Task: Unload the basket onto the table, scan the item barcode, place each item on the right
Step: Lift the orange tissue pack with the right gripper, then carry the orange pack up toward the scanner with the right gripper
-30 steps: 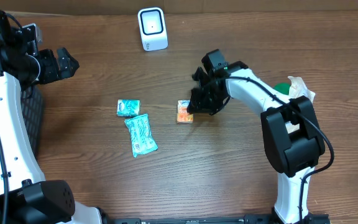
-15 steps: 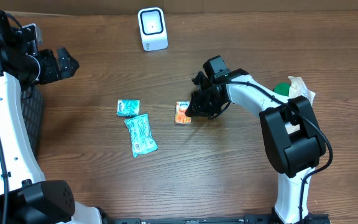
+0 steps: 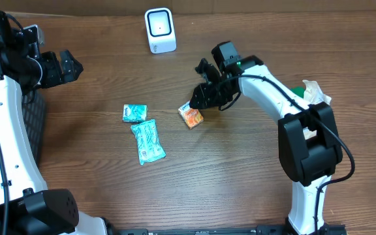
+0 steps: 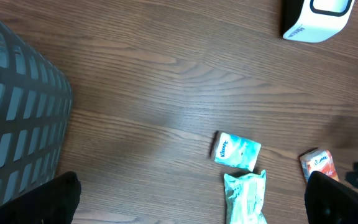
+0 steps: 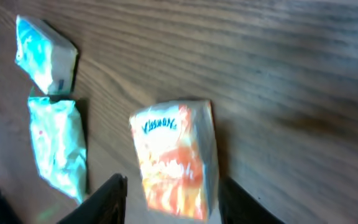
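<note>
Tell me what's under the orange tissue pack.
Only bare wooden table shows around the orange tissue pack. Its printed top faces up below the right gripper's fingers; the underside, and any barcode there, is hidden.

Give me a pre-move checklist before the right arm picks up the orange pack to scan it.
1. Right tool open: ok. Its fingers are raised above the orange pack.
2. Pack seated for the grasp: ok. It lies flat on the table, below the fingers.
3. Barcode location known: cannot tell. Only the printed face shows.
4. Route to the scanner: ok. Only bare wood lies between it and the pack.
5. Neighbours apart: ok. The small teal pack and long teal pack lie off to one side, not touching the orange pack.
6. Left tool out of the way: ok. It is open, at the far edge.
</note>
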Robot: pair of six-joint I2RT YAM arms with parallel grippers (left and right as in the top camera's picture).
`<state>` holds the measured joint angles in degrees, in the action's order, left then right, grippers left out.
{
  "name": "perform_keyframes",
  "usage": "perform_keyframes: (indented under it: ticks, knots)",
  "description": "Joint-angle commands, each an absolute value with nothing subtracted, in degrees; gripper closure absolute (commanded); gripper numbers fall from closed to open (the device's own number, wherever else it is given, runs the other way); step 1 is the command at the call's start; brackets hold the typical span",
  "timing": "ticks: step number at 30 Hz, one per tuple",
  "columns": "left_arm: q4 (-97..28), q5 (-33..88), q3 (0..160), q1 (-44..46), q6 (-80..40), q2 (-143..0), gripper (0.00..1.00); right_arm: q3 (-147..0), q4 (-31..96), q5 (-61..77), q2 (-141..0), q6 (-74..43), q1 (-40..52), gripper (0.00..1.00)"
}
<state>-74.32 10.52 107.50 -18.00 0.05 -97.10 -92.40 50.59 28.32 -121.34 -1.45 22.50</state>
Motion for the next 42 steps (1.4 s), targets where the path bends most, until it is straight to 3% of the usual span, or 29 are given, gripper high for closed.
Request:
perform_keyframes:
  ticks: [1,12,18,30,33,38,42]
  knots:
    - [-74.30,10.98,107.72,-17.82,0.89,-97.41,0.01,-94.72,53.82,27.73,-120.97,-12.58,22.00,0.54]
    - [-74.30,10.96,107.72,-17.82,0.89,-97.41,0.00,-89.27,53.58,22.09,-120.99,-19.94,24.12,0.54]
    - [-74.30,10.98,107.72,-17.82,0.89,-97.41,0.00,-85.14,49.65,22.15,-120.99,-19.97,24.10,0.64]
    - [-74.30,10.98,107.72,-17.82,0.89,-97.41,0.00,-79.31,43.68,24.34,-121.10,-21.76,24.10,0.69]
    - [-74.30,10.96,107.72,-17.82,0.91,-97.41,0.00,-78.02,42.98,24.58,-121.32,-22.79,24.12,0.75]
    - [-74.30,10.98,107.72,-17.82,0.89,-97.41,0.00,-77.32,41.71,25.82,-121.32,-23.05,24.10,0.96]
    - [-74.30,10.98,107.72,-17.82,0.89,-97.41,0.00,-78.08,43.00,28.80,-120.81,-23.92,23.07,0.96]
